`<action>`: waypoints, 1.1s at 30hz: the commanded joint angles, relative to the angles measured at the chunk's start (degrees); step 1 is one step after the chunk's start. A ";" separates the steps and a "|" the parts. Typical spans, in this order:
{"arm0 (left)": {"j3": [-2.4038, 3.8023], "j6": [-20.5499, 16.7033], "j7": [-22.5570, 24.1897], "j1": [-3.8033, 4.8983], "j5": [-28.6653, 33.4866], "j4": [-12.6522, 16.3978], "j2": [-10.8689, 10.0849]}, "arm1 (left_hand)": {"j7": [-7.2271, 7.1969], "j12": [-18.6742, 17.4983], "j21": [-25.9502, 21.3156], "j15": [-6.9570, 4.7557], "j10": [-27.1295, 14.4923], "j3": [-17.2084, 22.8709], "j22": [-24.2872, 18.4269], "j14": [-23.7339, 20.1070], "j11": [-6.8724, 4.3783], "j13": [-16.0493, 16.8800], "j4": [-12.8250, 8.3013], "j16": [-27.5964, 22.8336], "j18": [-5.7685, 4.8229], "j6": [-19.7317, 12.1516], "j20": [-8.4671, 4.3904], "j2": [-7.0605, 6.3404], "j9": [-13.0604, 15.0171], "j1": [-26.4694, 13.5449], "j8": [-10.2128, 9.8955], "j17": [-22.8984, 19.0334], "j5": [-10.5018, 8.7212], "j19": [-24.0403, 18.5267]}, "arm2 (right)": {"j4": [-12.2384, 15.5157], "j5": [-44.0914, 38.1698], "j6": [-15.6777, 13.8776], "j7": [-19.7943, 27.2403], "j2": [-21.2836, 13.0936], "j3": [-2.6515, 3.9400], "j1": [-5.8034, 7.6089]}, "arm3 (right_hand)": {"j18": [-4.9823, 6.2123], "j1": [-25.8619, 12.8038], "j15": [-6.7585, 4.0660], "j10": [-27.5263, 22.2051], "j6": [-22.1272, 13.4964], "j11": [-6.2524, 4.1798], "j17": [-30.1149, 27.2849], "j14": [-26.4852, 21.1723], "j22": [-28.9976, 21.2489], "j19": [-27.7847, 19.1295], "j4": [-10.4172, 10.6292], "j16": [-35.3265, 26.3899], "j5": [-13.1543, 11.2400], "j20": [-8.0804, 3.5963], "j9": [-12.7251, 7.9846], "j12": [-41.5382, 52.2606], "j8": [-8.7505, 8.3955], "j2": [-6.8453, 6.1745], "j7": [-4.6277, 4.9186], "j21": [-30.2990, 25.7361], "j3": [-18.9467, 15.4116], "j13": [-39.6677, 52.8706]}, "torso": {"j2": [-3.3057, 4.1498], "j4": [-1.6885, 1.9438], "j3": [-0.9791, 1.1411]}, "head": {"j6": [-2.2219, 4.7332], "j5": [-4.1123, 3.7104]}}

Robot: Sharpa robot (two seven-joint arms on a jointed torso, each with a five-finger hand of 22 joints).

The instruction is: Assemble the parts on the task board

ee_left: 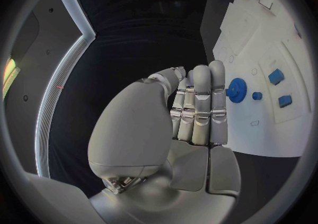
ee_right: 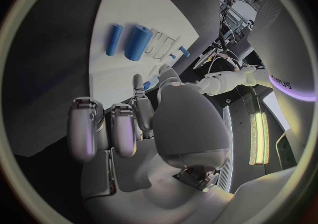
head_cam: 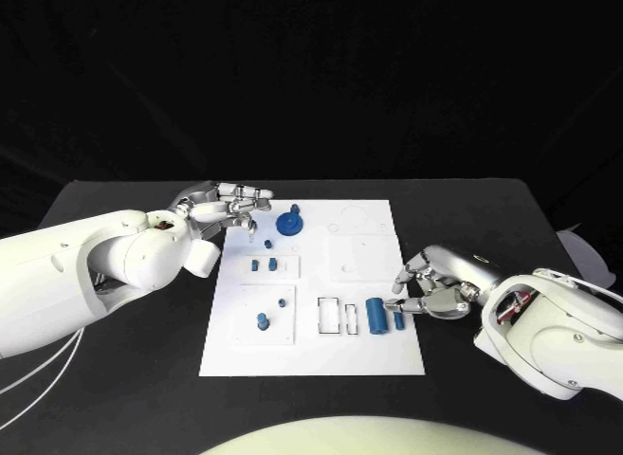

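- The task board (head_cam: pixel 318 355) lies mid-bench (head_cam: pixel 119 408), with blue parts on it.
- The left robot hand (head_cam: pixel 233 207) sits at the board's far left corner beside the blue gear (head_cam: pixel 292 224), fingers together, holding nothing.
- The right robot hand (head_cam: pixel 428 287) is at the board's right edge, near the large cylinder (head_cam: pixel 375 316) and slim cylinder (head_cam: pixel 398 318); fingers curled, grip unclear.

We see the task board (head_cam: pixel 366 355) lying mid-table (head_cam: pixel 119 398). On it, the gear (head_cam: pixel 292 225) sits at the far left corner, two cylinders (head_cam: pixel 375 316) near the right edge, small blocks (head_cam: pixel 264 265) between, left of centre.
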 commanded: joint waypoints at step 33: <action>-0.04 1.37 0.08 -0.01 0.24 0.21 -0.21 | 0.22 0.28 -0.30 0.05 -0.35 -0.20 -0.09 -0.34 0.07 0.10 -0.06 -0.21 0.84 -0.03 0.20 0.63 -0.09 -0.11 -0.14 -0.11 -0.03 -0.24 | -5.93 -8.59 -1.62 -9.32 8.52 -0.23 -5.73 | -0.50 -2.75 -0.06 0.10 -0.75 0.05 9.23 4.74 12.34 2.07 0.21 0.26 3.25 -0.25 2.11 0.99 0.49 1.86 -0.05 -0.23 -3.23 1.31 | -0.10 -0.25 -0.05 | -0.81 0.10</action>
